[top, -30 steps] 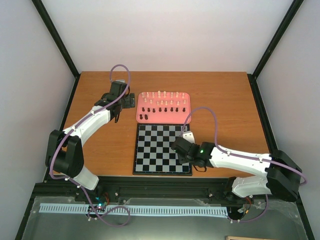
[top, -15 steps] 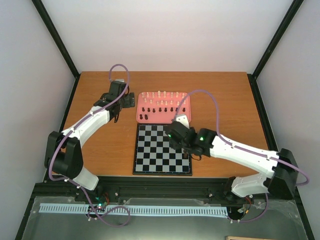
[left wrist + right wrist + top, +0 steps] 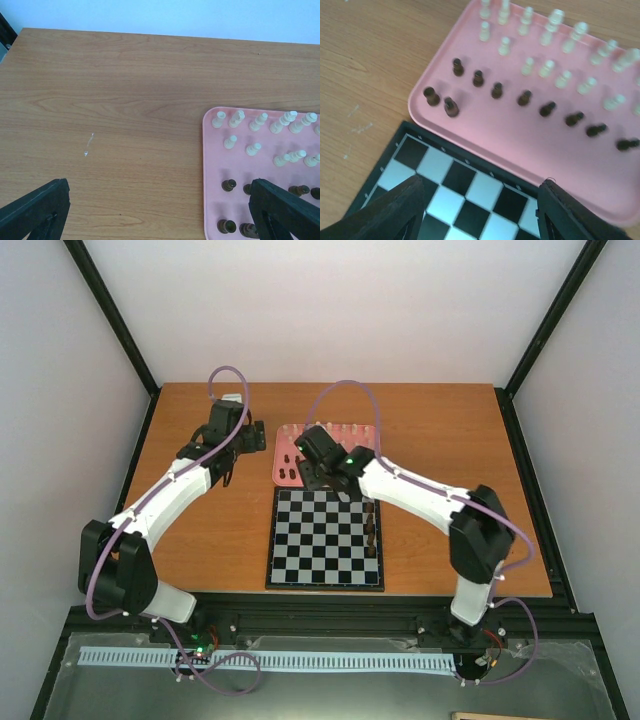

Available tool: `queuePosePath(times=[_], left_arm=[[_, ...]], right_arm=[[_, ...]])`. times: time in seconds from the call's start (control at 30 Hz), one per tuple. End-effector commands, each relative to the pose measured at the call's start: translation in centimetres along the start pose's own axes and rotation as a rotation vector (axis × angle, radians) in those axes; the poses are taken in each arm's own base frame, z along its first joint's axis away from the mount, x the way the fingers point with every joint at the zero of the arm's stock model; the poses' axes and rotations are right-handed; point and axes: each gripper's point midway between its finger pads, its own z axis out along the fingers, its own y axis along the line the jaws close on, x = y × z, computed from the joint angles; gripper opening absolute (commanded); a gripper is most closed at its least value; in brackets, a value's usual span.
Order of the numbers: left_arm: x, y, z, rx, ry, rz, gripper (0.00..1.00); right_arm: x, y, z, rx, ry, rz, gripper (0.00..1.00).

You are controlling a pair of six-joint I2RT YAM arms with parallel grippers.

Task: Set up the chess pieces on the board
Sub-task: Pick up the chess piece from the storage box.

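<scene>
The board (image 3: 320, 540) lies at the table's middle, and a few dark pieces (image 3: 373, 528) seem to stand along its right edge. Most chess pieces stand on the pink tray (image 3: 283, 453) behind it. My right gripper (image 3: 312, 472) is open and empty above the board's far left corner (image 3: 451, 191) and the tray's near edge (image 3: 485, 137). In the right wrist view, dark pieces (image 3: 496, 90) stand in the tray's nearer rows and cream pieces (image 3: 547, 66) behind them. My left gripper (image 3: 250, 440) is open and empty over the bare wood beside the tray's left edge (image 3: 212, 155). Its right finger (image 3: 285, 210) hides some dark pieces (image 3: 228, 185) in the left wrist view. Cream pieces (image 3: 253, 148) stand farther back.
The wooden table (image 3: 200, 520) lies inside a black frame with white walls on three sides. A small pale scratch (image 3: 88, 145) marks the wood left of the tray. The right arm's purple cable (image 3: 345, 390) arches above the tray.
My right arm has swung from the board's near right part to the far left, over the tray's near edge. My left gripper has risen slightly.
</scene>
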Motion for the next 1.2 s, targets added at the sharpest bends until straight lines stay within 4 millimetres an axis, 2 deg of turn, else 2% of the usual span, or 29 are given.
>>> queuePosePath(times=[0.0,0.2,0.3,0.43,0.77,0.87,1.17], left_arm=[[-0.8,0.2,-0.6,0.001,-0.031,-0.023,1.0],[-0.8,0.2,-0.5,-0.003,-0.029,-0.021,1.0],[-0.6,0.2,-0.1,-0.011,-0.021,-0.015,1.0],[-0.4,0.2,0.2,-0.017,-0.016,-0.013,1.0],[-0.4,0.3,0.3,-0.024,-0.014,-0.009,1.0],[-0.4,0.3,0.3,-0.023,-0.016,-0.011,1.0],[-0.4,0.3,0.5,-0.026,-0.014,-0.008,1.0]], right_arm=[[-2.9,2.3,3.3,-0.105,-0.025,-0.054,0.61],[-3.4,3.5,8.9,-0.186,0.039,-0.043,0.55],[-3.2,4.4,11.0,-0.207,0.065,-0.053,0.53],[-2.6,4.6,13.1,-0.199,0.095,-0.06,0.52],[-1.0,4.6,15.6,-0.216,0.141,-0.046,0.47],[-0.8,4.4,15.9,-0.214,0.148,-0.039,0.41],[-0.5,4.5,16.8,-0.227,0.162,-0.033,0.38]])
